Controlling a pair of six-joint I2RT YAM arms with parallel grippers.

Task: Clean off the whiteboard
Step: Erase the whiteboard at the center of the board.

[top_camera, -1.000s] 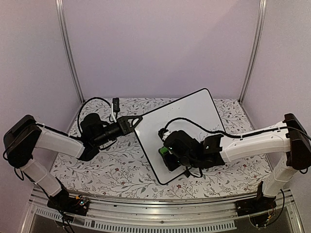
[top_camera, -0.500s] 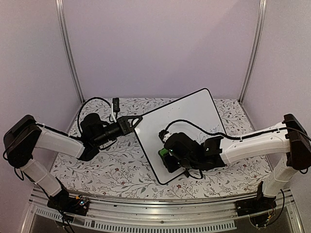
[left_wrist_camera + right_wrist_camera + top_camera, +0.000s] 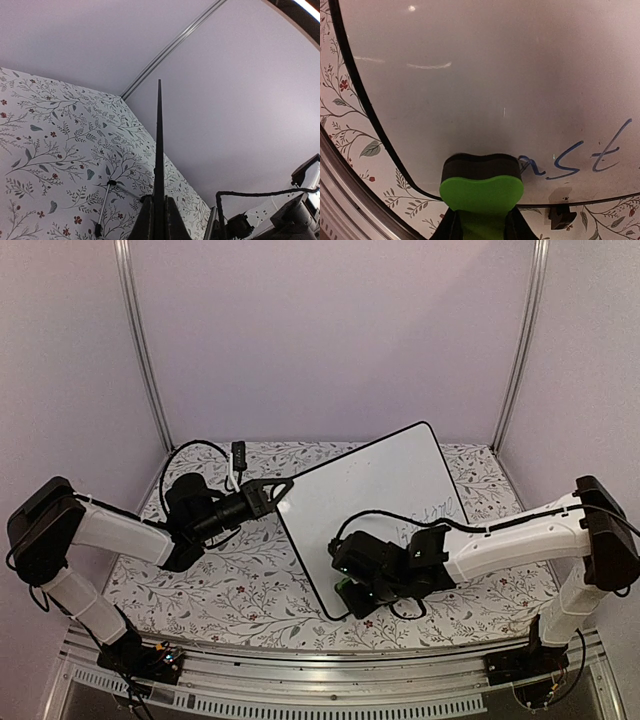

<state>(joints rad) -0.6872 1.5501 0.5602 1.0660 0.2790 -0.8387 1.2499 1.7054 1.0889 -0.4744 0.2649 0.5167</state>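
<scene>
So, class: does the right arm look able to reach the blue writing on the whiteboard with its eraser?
Probably yes. The right gripper holds the green eraser on the whiteboard, right beside the blue writing; nothing lies between.

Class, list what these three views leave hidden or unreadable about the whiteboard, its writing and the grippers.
- Right wrist view: the eraser covers the start of the blue writing; the bottom edge cuts off the right gripper's fingers.
- Top view: the right arm hides part of that writing on the whiteboard.
- Left wrist view: the whiteboard shows edge-on, so its face is unseen.
</scene>
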